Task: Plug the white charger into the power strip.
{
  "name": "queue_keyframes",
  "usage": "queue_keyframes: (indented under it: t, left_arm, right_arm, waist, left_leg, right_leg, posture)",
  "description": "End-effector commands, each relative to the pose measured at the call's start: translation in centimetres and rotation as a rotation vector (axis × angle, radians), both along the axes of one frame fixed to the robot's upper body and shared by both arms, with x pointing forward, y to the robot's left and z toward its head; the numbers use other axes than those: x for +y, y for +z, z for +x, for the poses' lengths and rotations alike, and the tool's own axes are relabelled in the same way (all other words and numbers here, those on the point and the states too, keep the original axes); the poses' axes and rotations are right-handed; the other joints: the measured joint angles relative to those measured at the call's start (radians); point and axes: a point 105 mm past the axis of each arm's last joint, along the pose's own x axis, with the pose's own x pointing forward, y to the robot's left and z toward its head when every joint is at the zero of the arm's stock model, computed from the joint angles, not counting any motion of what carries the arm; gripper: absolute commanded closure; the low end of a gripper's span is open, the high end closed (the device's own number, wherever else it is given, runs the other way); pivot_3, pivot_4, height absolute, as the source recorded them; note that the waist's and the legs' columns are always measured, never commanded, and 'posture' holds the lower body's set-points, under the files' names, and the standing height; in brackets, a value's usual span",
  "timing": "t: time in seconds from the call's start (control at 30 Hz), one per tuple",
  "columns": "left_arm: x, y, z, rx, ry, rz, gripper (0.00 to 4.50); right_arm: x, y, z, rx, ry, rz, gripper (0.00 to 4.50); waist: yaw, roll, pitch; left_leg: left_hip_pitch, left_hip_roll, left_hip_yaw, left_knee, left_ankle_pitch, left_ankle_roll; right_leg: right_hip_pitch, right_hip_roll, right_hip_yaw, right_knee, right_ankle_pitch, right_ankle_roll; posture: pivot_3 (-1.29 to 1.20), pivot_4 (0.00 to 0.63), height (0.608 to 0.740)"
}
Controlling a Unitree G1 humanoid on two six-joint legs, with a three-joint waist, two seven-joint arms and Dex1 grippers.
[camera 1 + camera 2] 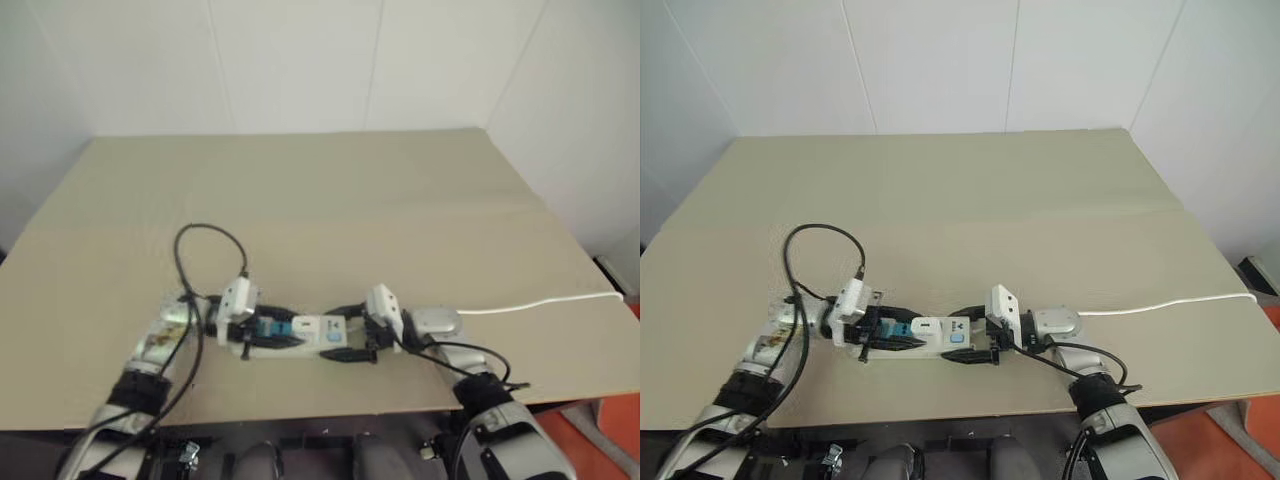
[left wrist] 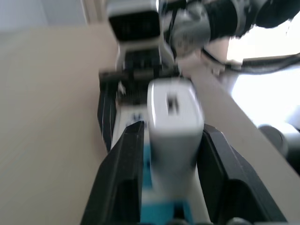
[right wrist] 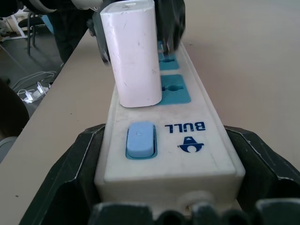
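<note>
The strip [image 3: 187,154] is lying on the table [image 1: 350,200] toward its 6 o'clock edge. Its long axis is running along the 9-to-3 line in the head views, and its cord [image 1: 540,302] is trailing off toward 3 o'clock.

The right claw [image 3: 164,133] is clamping the strip's 3 o'clock end, one black finger pressing on each long side just by the blue switch [image 3: 139,139], so it is pinning the bar flat.

The charger [image 3: 133,51] is over the socket next to the switch, off to one side. Part of that socket is still showing beside its base, so I am judging it as not seated. The two blue sockets beyond it, toward 9 o'clock, are showing bare.

The left claw [image 2: 171,129] is reaching in from the 9 o'clock side and pointing along the strip. Its fingers are flanking the charger, and at least one is looking to be against it. I cannot tell whether both pads are touching it or whether they are gripping it.

From the left claw the charger is lying at 3 o'clock, at the fingertips. That makes the left arm the nearer one. Any next move is looking like lining the charger up with the socket and pressing it down into it, while the right claw is bracing the bar.
</note>
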Motion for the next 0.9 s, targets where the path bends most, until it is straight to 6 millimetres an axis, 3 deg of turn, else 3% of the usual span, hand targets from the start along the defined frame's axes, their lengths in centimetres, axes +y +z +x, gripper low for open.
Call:
queue_keyframes:
  t: [0.03, 0.23, 0.3, 0.4, 0.53, 0.67, 0.8, 0.9]
  left_arm:
    - [0.7, -1.0, -0.1, 0.057, 0.023, 0.039, 1.62]
    - [1.1, 1.3, -0.3, 0.016, -0.006, 0.007, 0.04]
    - [1.5, 3.0, -0.1, -0.033, 0.004, -0.009, 0.04]
    - [2.8, 5.4, 0.2, -0.061, 0.024, 0.025, 0.00]
    - [4.6, 7.1, 0.3, -0.035, 0.062, 0.092, 0.00]
    - [6.2, 6.6, -0.6, 0.100, 0.124, 0.182, 0.00]
    - [8.6, 5.7, -0.5, 0.055, 0.295, 0.212, 0.00]
    - [10.6, 6.3, -0.9, 0.037, 0.397, 0.206, 0.00]
  right_arm:
    - [-0.7, -1.1, -0.3, 0.045, 0.003, -0.046, 1.07]
    - [-0.6, -1.0, -0.3, 0.045, 0.008, -0.041, 1.07]
    - [-0.6, -1.0, -0.3, 0.046, 0.011, -0.040, 1.07]
    - [-0.9, -0.9, -0.3, 0.045, 0.015, -0.047, 0.16]
    - [-2.2, 0.0, -0.3, 0.018, -0.003, -0.053, 0.07]
    - [-4.3, 1.2, -0.2, -0.029, -0.065, -0.058, 0.07]
    - [-7.5, 3.5, -1.0, -0.098, -0.155, -0.066, 0.07]
    - [-10.2, 5.2, -2.1, -0.120, -0.237, -0.068, 0.07]
  waist:
    - [0.004, 0.002, -0.001]
    - [0.010, 0.002, -0.001]
    - [0.009, 0.001, -0.001]
    - [0.009, 0.000, 0.000]
    - [0.014, 0.000, 0.000]
    - [0.026, 0.001, 0.001]
    - [0.028, 0.002, 0.004]
    - [0.029, 0.000, 0.007]
  left_leg:
    - [0.000, 0.000, 0.000, 0.000, 0.000, 0.000]
    - [-0.002, 0.000, 0.000, -0.001, 0.000, 0.000]
    - [-0.003, 0.000, 0.000, -0.001, 0.000, 0.000]
    - [-0.004, 0.000, 0.000, -0.001, 0.000, 0.000]
    - [-0.004, 0.000, 0.000, -0.002, 0.000, 0.000]
    - [-0.008, -0.001, -0.001, -0.002, 0.000, 0.001]
    - [-0.011, -0.001, -0.001, -0.003, -0.001, 0.001]
    - [-0.013, 0.000, -0.001, -0.003, -0.001, 0.001]
  right_leg:
    - [0.000, -0.001, 0.000, -0.001, 0.000, 0.000]
    - [-0.001, -0.001, 0.000, -0.003, 0.000, 0.000]
    - [-0.002, -0.001, 0.000, -0.003, 0.000, 0.000]
    - [-0.002, -0.001, -0.001, -0.003, 0.000, 0.000]
    - [-0.002, -0.001, -0.001, -0.005, 0.000, 0.000]
    - [-0.003, -0.002, -0.002, -0.010, -0.001, 0.001]
    - [-0.005, -0.003, -0.002, -0.010, -0.001, 0.002]
    - [-0.007, -0.003, -0.002, -0.010, -0.001, 0.002]
  posture:
    - [0.00, 0.150, 0.740]
    - [0.00, 0.150, 0.740]
    - [0.00, 0.150, 0.740]
    - [0.00, 0.150, 0.740]
    - [0.00, 0.150, 0.740]
    - [0.00, 0.150, 0.740]
    - [0.00, 0.150, 0.740]
    - [0.00, 0.150, 0.740]
